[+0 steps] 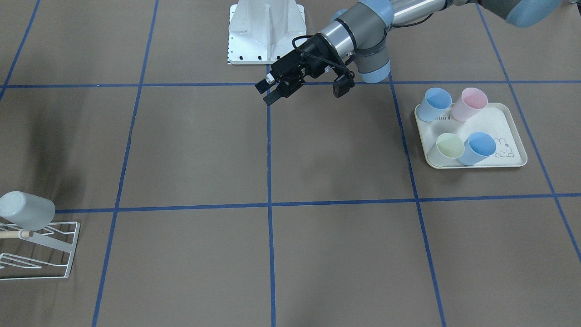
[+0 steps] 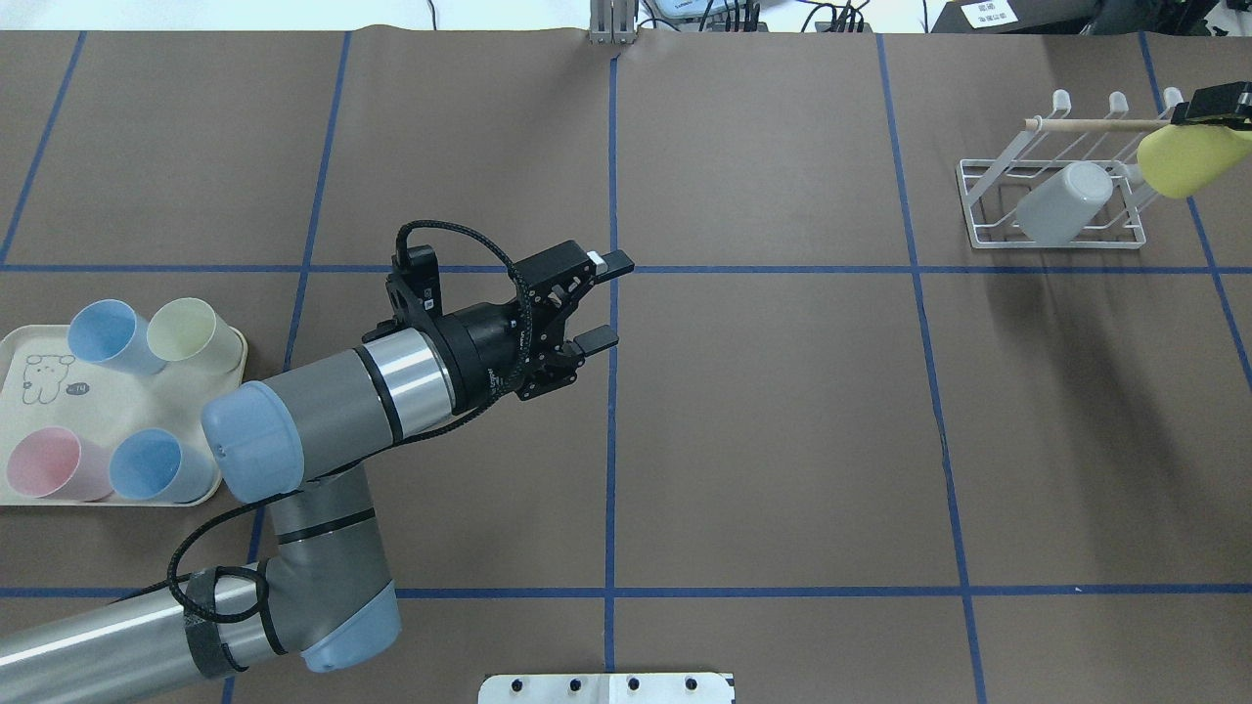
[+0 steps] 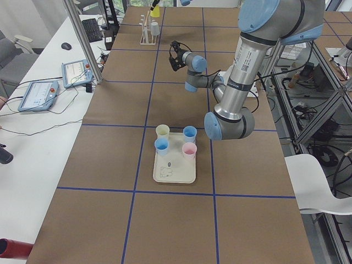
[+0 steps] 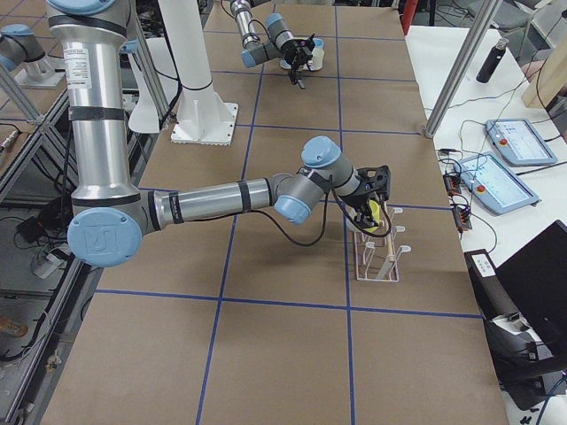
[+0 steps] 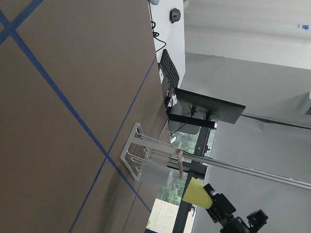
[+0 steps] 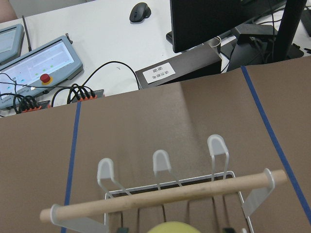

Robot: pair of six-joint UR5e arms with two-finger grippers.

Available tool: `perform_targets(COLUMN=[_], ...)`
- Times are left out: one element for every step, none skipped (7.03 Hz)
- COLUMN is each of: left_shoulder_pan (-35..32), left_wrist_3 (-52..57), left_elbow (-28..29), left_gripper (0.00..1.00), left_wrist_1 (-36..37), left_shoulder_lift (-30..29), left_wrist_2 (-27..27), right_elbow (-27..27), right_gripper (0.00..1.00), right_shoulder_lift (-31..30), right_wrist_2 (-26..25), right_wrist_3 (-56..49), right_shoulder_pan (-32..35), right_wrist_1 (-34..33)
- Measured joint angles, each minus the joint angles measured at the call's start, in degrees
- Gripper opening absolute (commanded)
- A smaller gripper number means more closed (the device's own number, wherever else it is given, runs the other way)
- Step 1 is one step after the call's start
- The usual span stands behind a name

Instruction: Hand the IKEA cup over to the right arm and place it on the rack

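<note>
Seen from overhead, nearest at 8 o'clock, a cream tray (image 2: pixel 108 401) holds four cups: two blue, one pink, one pale green. Just short of the desk (image 2: pixel 782 440) centre, the left hand (image 2: pixel 611 301) hovers with its fingers spread, holding nothing. Far off at 2 o'clock stands the white rack (image 2: pixel 978 210), with a grey cup (image 2: pixel 1061 203) tipped on its prongs. At the rack's right end the right hand (image 2: pixel 1209 108) grips the yellow IKEA cup (image 2: pixel 1188 156), tilted beside the wooden rod (image 2: pixel 1095 124). Whether the cup touches the rack cannot be told.
</note>
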Motion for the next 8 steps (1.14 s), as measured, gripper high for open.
perform_targets(left_shoulder_pan=[0.03, 0.04, 0.05, 0.06, 0.06, 0.06, 0.06, 0.06], left_wrist_3=[0.0, 0.0, 0.0, 0.0, 0.0, 0.0, 0.0, 0.0], left_elbow=[0.34, 0.49, 0.67, 0.95, 1.19, 1.4, 1.48, 1.51], left_gripper=[1.0, 1.0, 1.0, 1.0, 1.0, 1.0, 1.0, 1.0], left_wrist_1=[-0.04, -0.05, -0.11, -0.21, -0.28, -0.31, -0.32, -0.33], left_shoulder_lift=[0.0, 0.0, -0.02, -0.05, -0.16, -0.29, -0.38, -0.41], left_wrist_2=[0.01, 0.01, 0.01, 0.02, 0.02, 0.02, 0.02, 0.02], right_elbow=[-0.73, -1.35, -2.48, -3.84, -4.5, -4.74, -4.83, -5.0], right_gripper=[0.05, 0.05, 0.05, 0.05, 0.05, 0.05, 0.14, 0.81], right_shoulder_lift=[0.22, 0.8, 1.62, 2.13, 2.33, 2.43, 2.51, 2.6], right_wrist_2=[-0.2, -0.83, -1.85, -2.49, -2.65, -2.66, -2.78, -2.89], right_wrist_3=[0.05, 0.07, 0.04, -0.1, -0.25, -0.32, -0.34, -0.35], right_shoulder_pan=[-0.53, -1.38, -2.31, -2.75, -2.89, -2.97, -3.01, -3.07], right_wrist_1=[-0.03, -0.13, -0.11, 0.18, 0.39, 0.46, 0.46, 0.45])
